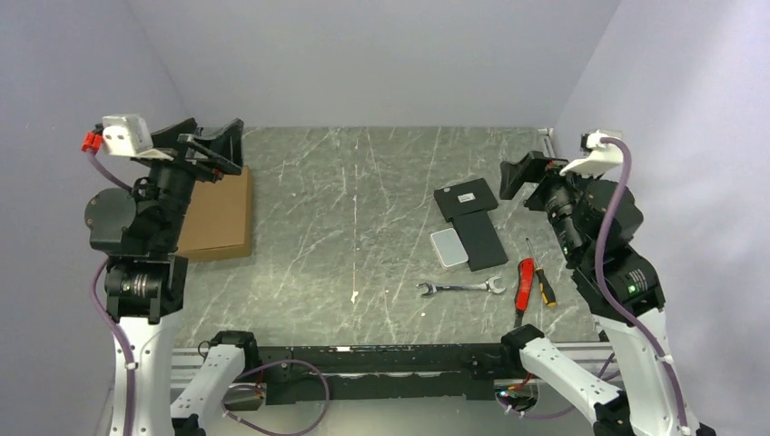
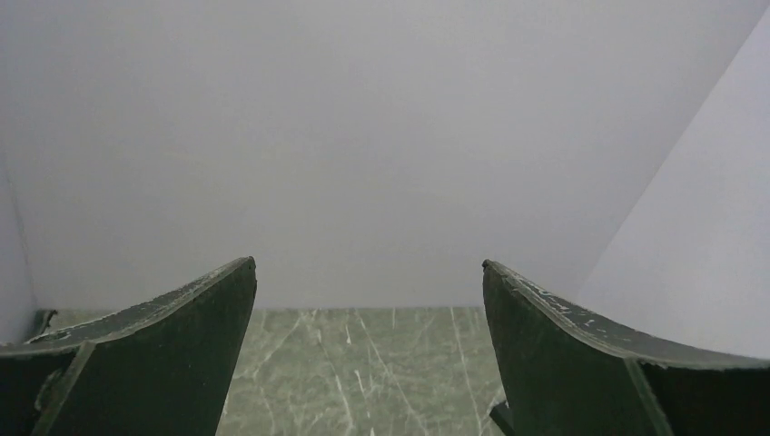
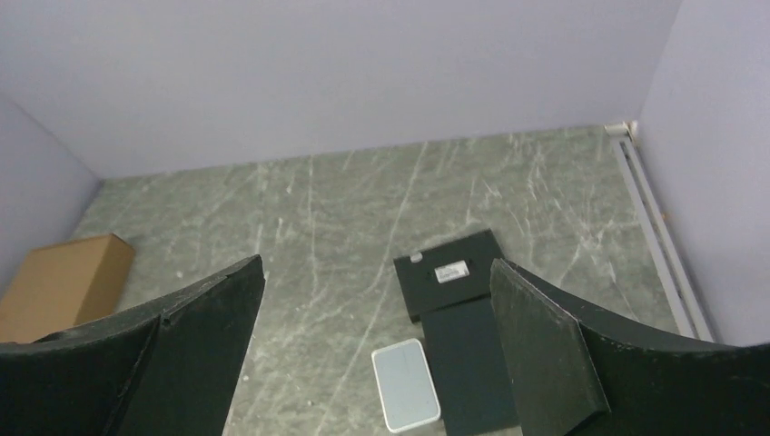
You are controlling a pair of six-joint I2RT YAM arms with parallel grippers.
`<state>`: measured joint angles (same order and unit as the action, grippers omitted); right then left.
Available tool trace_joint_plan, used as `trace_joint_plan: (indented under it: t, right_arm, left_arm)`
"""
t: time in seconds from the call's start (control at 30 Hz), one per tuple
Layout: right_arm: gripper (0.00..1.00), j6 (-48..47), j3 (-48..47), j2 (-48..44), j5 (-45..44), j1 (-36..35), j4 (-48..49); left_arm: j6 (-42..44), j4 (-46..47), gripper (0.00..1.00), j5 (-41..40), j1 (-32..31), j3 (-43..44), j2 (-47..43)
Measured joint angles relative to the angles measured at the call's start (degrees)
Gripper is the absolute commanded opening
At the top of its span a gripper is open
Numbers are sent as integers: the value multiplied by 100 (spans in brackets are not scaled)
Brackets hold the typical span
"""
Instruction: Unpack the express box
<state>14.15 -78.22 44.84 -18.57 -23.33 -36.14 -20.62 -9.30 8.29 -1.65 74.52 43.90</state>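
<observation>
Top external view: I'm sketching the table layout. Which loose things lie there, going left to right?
From the left: express box → wrench → red utility knife → orange-handled screwdriver. The pale pad and black flat boxes overlap the wrench's span, so they are omitted.

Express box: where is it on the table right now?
In the top external view, the express box lies flat at the table's left side, partly hidden under the left arm, well apart from the black boxes on the right.
</observation>
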Motion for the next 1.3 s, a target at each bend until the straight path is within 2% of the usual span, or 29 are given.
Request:
trace_joint_plan:
  t: [0.3,0.5,0.6,0.73,0.83,0.87,0.97,1.03,1.1,1.13,1.3]
  right_arm:
    - [100,179,306,879,175,0,-356]
    - [100,385,1620,743,1510,4,96]
    - [100,538,1919,741,2098,4,341]
    - [100,662,2212,741,2780,4,684]
    - [100,699,2271,743,3121,4,782]
    - [100,708,2271,743,3230,4,835]
    - [100,732,2271,721,3418,4,942]
    - [100,756,2271,708,3521,4,994]
    - [100,785,2271,708,3578,4,1008]
    - [100,798,2271,710,3602,4,1003]
    - [100,859,2269,721,3670,4,968]
  left_arm:
    - [15,-586,99,-151,-133,-487,568]
    - [-4,-1659,99,-673,-131,-638,1233]
    - [55,-2087,99,-955,-11,-638,1578]
    - [179,-2544,99,-1235,752,-511,2400]
    - [133,-2846,99,-1436,1679,-273,3327]
    - [96,-3060,99,-1624,1963,-55,3753]
    - [42,-3394,99,-2341,2297,577,4793]
    - [46,-3534,92,-2911,2299,1086,5508]
    - [105,-3569,63,-3416,2256,1412,6037]
    - [136,-3574,54,-3630,2243,1508,6240]
    - [638,-3508,29,-4409,2192,1639,6728]
